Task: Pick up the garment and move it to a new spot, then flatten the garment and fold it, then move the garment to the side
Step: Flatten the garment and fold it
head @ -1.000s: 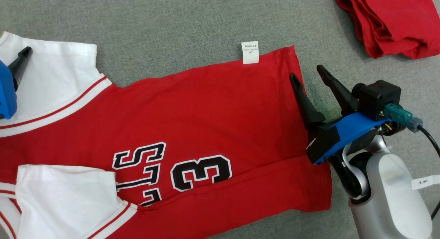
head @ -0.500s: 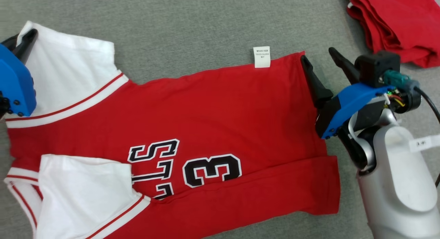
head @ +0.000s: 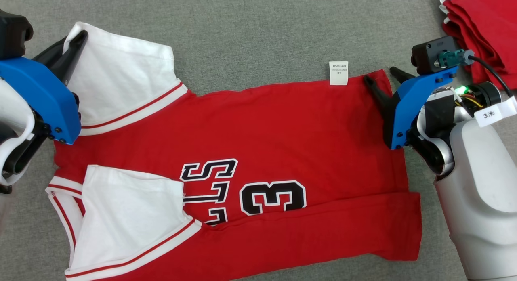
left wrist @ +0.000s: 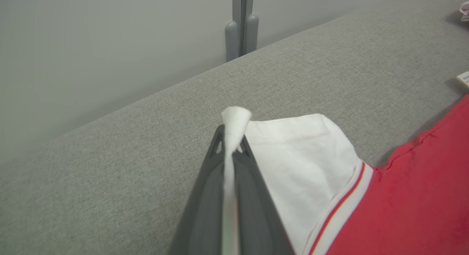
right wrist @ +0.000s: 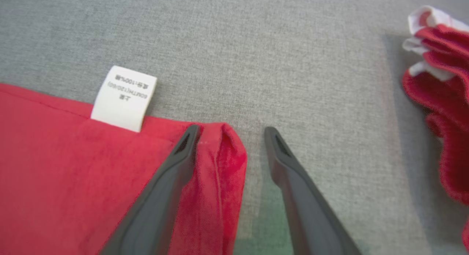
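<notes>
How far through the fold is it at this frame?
Done: the red jersey lies flat on the grey surface, its near long edge and near sleeve folded in. In hand: the left end effector is shut on the far white sleeve; the right end effector is open, straddling the far hem corner. Left: fold the far side over, finish folding, move it aside.

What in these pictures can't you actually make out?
Care label: print too small in the head view, blurred in the right wrist view.
Lettering on the jersey: partly hidden under the folded white sleeve, head view.
Red clothes pile: cut off by the head view's top right corner.
</notes>
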